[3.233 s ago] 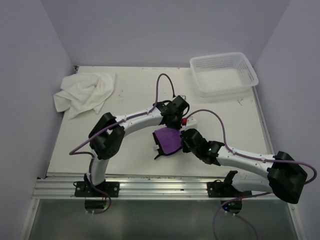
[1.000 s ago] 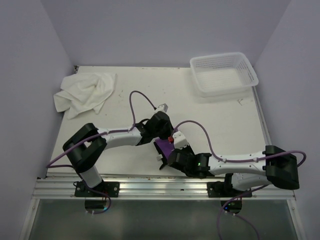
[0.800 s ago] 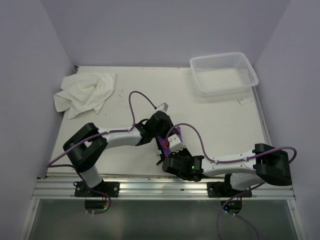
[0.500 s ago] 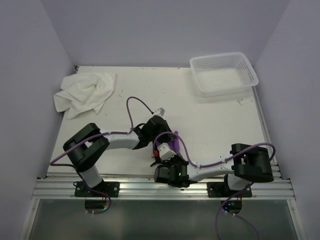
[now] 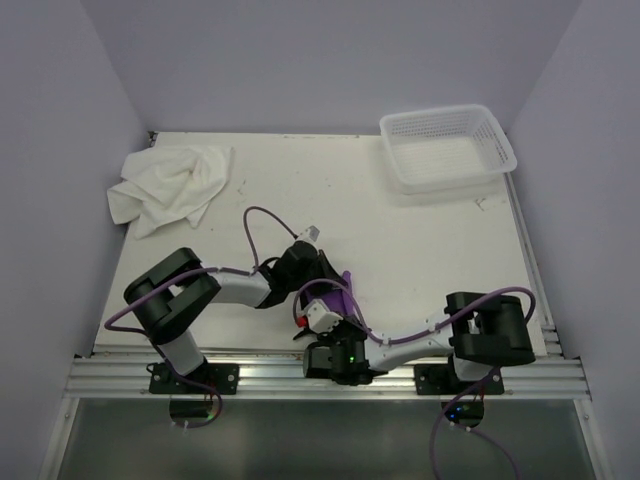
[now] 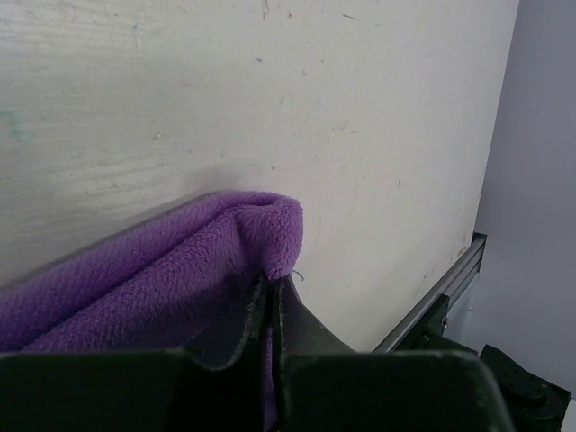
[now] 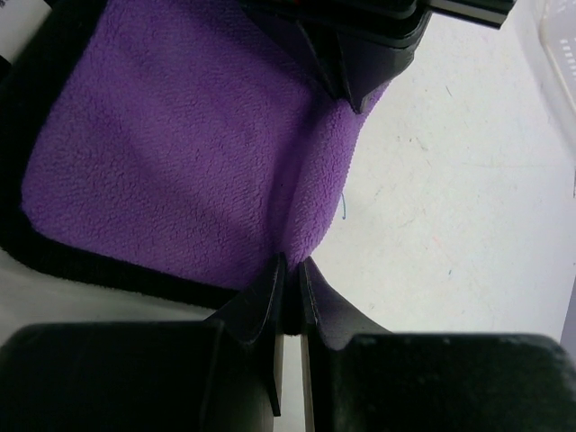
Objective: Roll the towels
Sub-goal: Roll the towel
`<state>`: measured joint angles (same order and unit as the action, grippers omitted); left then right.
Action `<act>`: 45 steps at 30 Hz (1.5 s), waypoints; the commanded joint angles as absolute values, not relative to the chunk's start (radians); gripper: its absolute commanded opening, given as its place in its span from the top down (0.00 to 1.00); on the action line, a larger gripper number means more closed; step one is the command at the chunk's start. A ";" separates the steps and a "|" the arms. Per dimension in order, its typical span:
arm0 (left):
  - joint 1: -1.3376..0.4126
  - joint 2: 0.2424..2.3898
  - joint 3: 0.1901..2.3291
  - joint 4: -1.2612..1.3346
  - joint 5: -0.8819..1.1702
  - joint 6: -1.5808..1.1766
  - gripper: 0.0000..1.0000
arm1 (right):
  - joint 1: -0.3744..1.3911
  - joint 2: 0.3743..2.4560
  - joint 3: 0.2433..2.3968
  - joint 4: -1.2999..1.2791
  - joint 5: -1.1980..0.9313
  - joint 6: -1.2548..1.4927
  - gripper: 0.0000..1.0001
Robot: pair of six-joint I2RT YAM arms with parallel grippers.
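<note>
The small purple towel [image 5: 339, 292] with dark edging is pinched between both grippers near the table's front edge. In the left wrist view my left gripper [image 6: 272, 281] is shut on a folded edge of the purple towel [image 6: 135, 270]. In the right wrist view my right gripper [image 7: 290, 264] is shut on the near end of the same fold of the purple towel [image 7: 180, 135], and the left gripper's fingers [image 7: 353, 83] hold its far end. From above, the left gripper [image 5: 318, 280] and right gripper [image 5: 338, 312] sit close together. The large white towel [image 5: 170, 185] lies crumpled at the back left.
A white perforated basket [image 5: 447, 148] stands at the back right corner. The metal rail [image 5: 260, 375] runs along the table's front edge just below both wrists. Purple cables loop over the arms. Walls close in the table on three sides.
Both grippers have drawn back toward the front edge, pulling the purple towel with them. The right arm has folded in tightly, its elbow swinging left. The white towel and basket stayed put.
</note>
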<state>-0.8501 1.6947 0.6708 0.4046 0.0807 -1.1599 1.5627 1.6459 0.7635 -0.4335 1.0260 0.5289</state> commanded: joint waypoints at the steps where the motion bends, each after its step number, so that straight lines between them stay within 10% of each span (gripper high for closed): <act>1: -0.796 1.660 0.646 0.552 -0.006 -1.184 1.00 | 1.605 1.673 0.807 -0.416 0.959 0.503 1.00; 26: -0.761 1.626 0.511 0.577 0.020 -1.149 1.00 | 1.706 1.836 0.920 -0.449 0.943 0.361 1.00; 45: -0.729 1.655 0.410 0.696 0.064 -1.147 1.00 | 1.812 1.711 0.960 -0.659 0.988 0.506 0.71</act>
<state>-0.7437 1.6428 0.4229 0.6487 0.1455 -1.1847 1.7885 1.7832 0.9234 -0.5785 1.0031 0.4137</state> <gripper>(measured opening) 0.043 0.279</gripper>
